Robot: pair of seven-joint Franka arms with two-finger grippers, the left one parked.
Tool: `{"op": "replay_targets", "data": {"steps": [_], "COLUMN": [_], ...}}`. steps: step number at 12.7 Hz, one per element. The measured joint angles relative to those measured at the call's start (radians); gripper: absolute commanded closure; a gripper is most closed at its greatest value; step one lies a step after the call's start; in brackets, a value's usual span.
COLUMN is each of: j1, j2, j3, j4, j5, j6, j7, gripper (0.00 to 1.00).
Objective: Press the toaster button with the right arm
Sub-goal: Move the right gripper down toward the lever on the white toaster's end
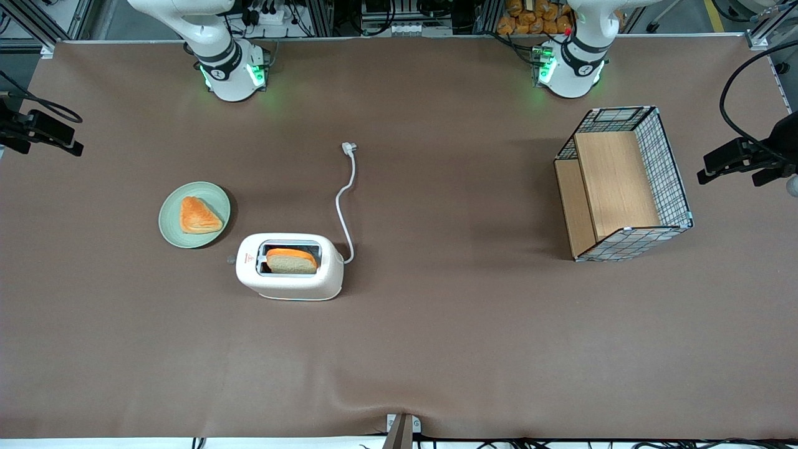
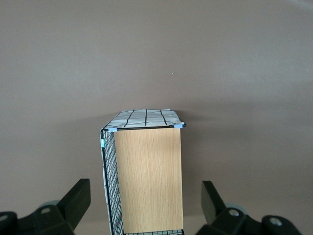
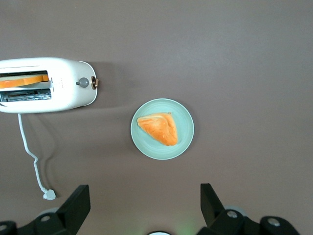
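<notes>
My gripper [image 3: 145, 208] hangs high above the table with fingers [image 3: 76, 205] spread wide and empty. Far to near: the toaster [image 1: 290, 266] with a bread slice [image 1: 292, 260] in its slot, then the green plate [image 1: 194, 214]. The toaster button [image 3: 94, 82] juts from the end facing the plate. I should close my fingers, descend beside that end, and press straight down.
</notes>
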Motion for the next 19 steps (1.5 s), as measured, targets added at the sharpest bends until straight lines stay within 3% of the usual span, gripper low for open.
{"op": "replay_targets", "data": {"steps": [14, 18, 19], "j1": [0.015, 0.025, 0.025], "j2": [0.016, 0.102, 0.129], "j3": [0.017, 0.018, 0.018], "j4": [-0.003, -0.024, -0.024], "j5": [0.02, 0.128, 0.15], "j6": [-0.002, 0.001, 0.003], "j7": [-0.002, -0.002, -0.002], "gripper": [0.0, 0.0, 0.07]}}
